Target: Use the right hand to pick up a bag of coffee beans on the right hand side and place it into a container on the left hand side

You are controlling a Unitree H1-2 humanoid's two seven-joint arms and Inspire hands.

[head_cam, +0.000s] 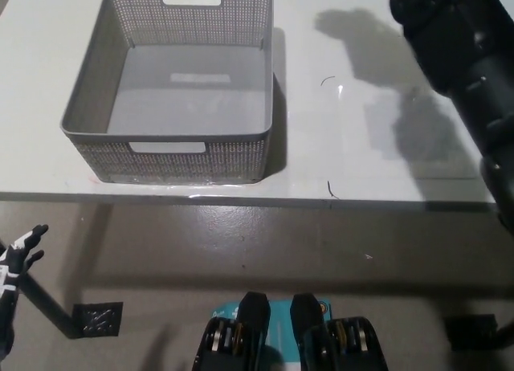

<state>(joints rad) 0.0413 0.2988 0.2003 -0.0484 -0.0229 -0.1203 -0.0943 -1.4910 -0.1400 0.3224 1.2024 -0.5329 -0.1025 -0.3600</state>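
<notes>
Head view cuts off the black right arm [462, 62] at the top, so hand and coffee bag are unseen, grip unknowable; probably soft, pinch its bunched top over the basket [84, 106].

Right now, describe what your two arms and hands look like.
The right arm is black throughout: bulky, rounded, glossy segments running from the right edge up to the top of the picture, where the right hand itself passes out of view. The left hand is black and white with slim black fingers, on a dark forearm at the lower left edge. No cables or markings can be made out.
</notes>
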